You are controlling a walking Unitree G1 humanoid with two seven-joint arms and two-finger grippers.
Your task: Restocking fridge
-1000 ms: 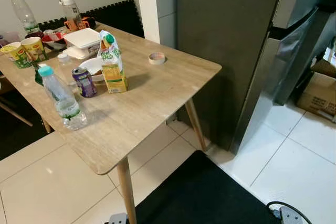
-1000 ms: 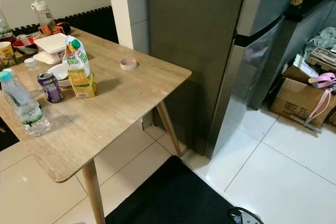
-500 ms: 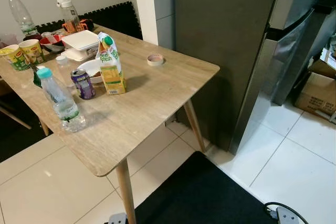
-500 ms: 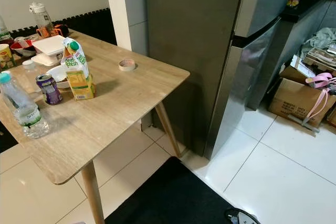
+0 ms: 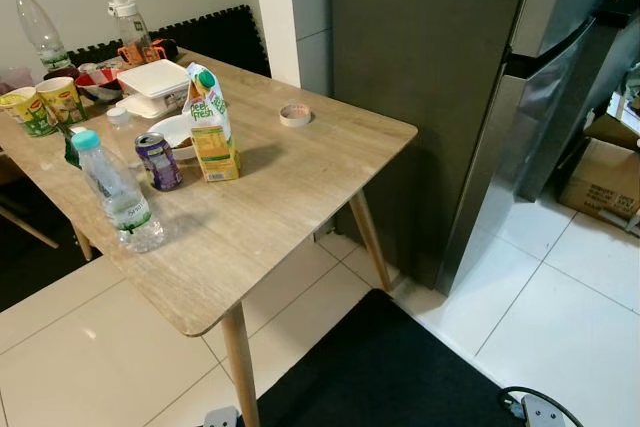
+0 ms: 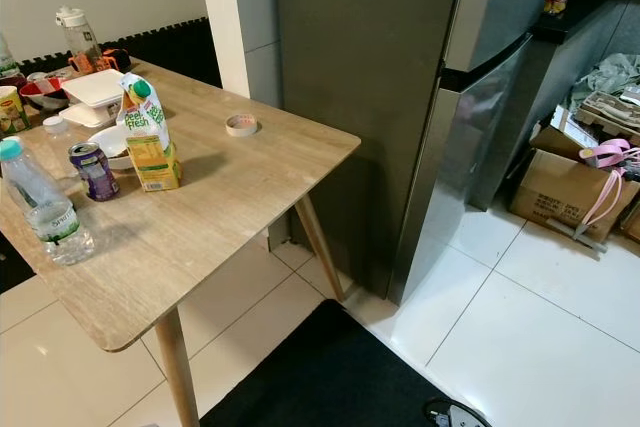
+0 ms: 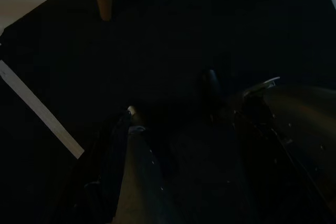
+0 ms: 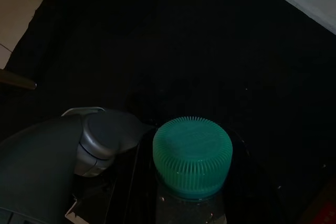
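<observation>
Fridge [image 5: 470, 77] stands to your right of the table [image 5: 270, 207], both doors shut, its dark side panel facing you. On the table you have a clear bottle [image 5: 112, 190] with a teal cap, holding a little water at the bottom; a purple can [image 5: 159, 159] beside it; and a juice carton [image 5: 211, 123] upright with its green cap on. Just behind the can and carton sits a white bowl [image 5: 172, 130] with something brown in it — you cannot tell what. Further back there is a closed white box [image 5: 153, 80], two yellow cups [image 5: 45, 103], a red bowl [image 5: 98, 80] and two more bottles near the wall; their contents are hard to make out. A tape roll [image 5: 295, 114] lies alone toward the fridge side.

Your right wrist view is dark, but it shows a teal cap [image 8: 192, 156] on a clear bottle neck close against the camera, over a black mat [image 8: 173, 51] — the right gripper's fingers are not clear, so you cannot tell whether they clasp it. Your left gripper [image 7: 173, 119] hangs over the same mat, its two fingers spread apart with nothing between them. A cardboard box [image 6: 565, 192] with a pink strap sits on the tiles past the fridge, cut off at the frame edge.
</observation>
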